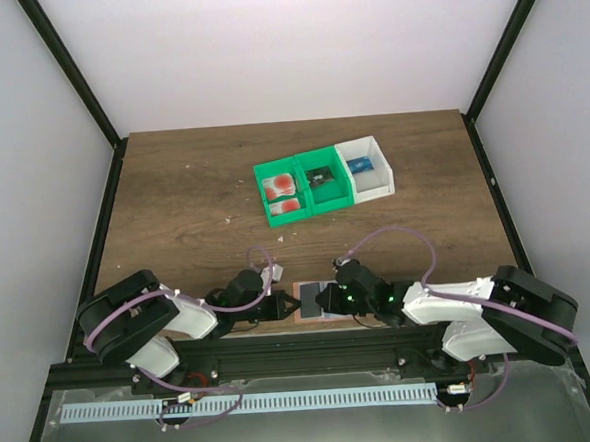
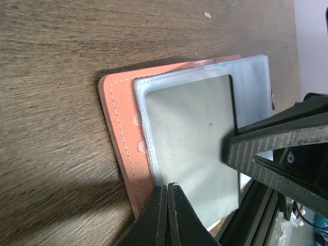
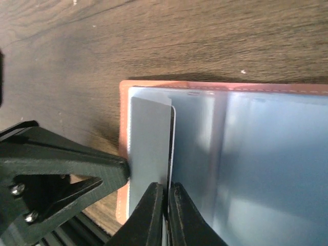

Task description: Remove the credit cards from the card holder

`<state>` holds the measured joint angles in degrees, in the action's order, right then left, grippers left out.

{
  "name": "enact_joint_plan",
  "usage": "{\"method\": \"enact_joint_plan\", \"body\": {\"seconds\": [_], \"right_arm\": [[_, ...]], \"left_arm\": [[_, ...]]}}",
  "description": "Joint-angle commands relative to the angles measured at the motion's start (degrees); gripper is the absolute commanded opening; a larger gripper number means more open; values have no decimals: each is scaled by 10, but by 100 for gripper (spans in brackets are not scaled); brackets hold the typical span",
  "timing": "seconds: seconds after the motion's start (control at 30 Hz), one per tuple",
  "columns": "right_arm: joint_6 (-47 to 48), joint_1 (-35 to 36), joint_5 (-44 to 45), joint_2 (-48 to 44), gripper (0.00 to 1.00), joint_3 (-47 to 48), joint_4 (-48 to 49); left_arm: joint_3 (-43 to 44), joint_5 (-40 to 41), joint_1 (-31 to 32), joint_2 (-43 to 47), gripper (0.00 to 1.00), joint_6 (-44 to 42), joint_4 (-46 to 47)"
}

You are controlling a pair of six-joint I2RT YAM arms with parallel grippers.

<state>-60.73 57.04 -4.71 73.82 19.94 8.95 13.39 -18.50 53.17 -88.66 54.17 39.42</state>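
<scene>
The salmon-pink card holder [image 1: 308, 306] lies open at the table's near edge, blue-grey pocket panels [image 3: 256, 169] facing up. One pale credit card [image 3: 149, 154] sticks up out of a pocket. My right gripper [image 3: 167, 197] is shut on that card's thin edge. My left gripper [image 2: 168, 188] is shut with nothing between its fingers, and its tips rest on the holder's pocket panel [image 2: 189, 148] beside the pink rim [image 2: 120, 128]. In the top view the left gripper [image 1: 285, 305] and right gripper [image 1: 326, 299] meet over the holder. Two more credit cards [image 1: 281, 187] with red-orange blots lie in a green bin.
A green two-part bin [image 1: 322, 205] and a white bin [image 1: 385, 178] stand side by side mid-table; the white one holds a small blue thing. The black frame rail [image 1: 303, 349] runs just in front of the holder at the near edge.
</scene>
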Motion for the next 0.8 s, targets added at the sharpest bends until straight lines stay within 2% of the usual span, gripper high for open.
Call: {"method": "enact_joint_plan", "body": {"seconds": [0.0,0.2,0.3,0.37,0.6,0.67,0.77], "right_arm": [[-5,4,10,-31,2,-26,22],[0,4,13,-59,0,-41,24],[18,3,11,-65,6,-36,9],[34,3,2,-71,1,-42,21],[29,-11,-28,-104,1,-89,79],[27,-16,-39,-99,8,-89,83],[34,-18,-46,-91,5,-82,77]], "left_arm": [[-12,14,9,-18,0,-4,-46],[-9,15,9,-26,0,-6,-49],[-11,21,9,-21,0,-6,-50],[-14,23,9,-19,0,-6,-57],[6,22,9,-21,0,-26,-97],[7,26,9,-22,0,-27,-100],[11,26,9,-31,0,-31,-100]]}}
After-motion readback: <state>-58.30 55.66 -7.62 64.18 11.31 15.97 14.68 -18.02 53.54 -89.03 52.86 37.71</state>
